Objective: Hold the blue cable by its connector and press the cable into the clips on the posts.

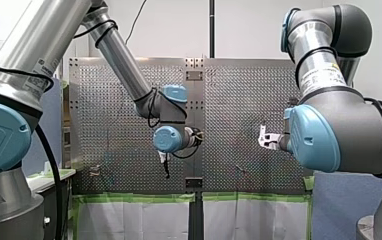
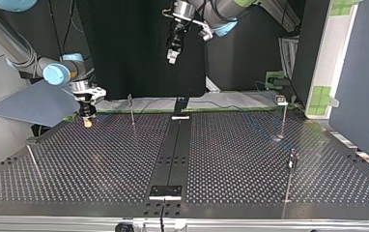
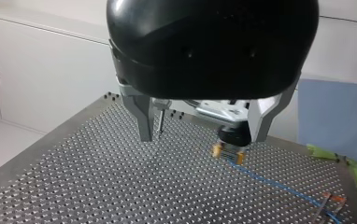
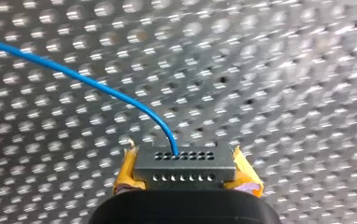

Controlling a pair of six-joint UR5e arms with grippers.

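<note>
My right pincer is clamped on the black connector, with a yellow pad pressed to each end, low over the perforated surface. The blue cable leaves the connector's face and curves away ahead of the pincer. My left pincer hangs higher, its fingers spread wide and holding nothing.
</note>
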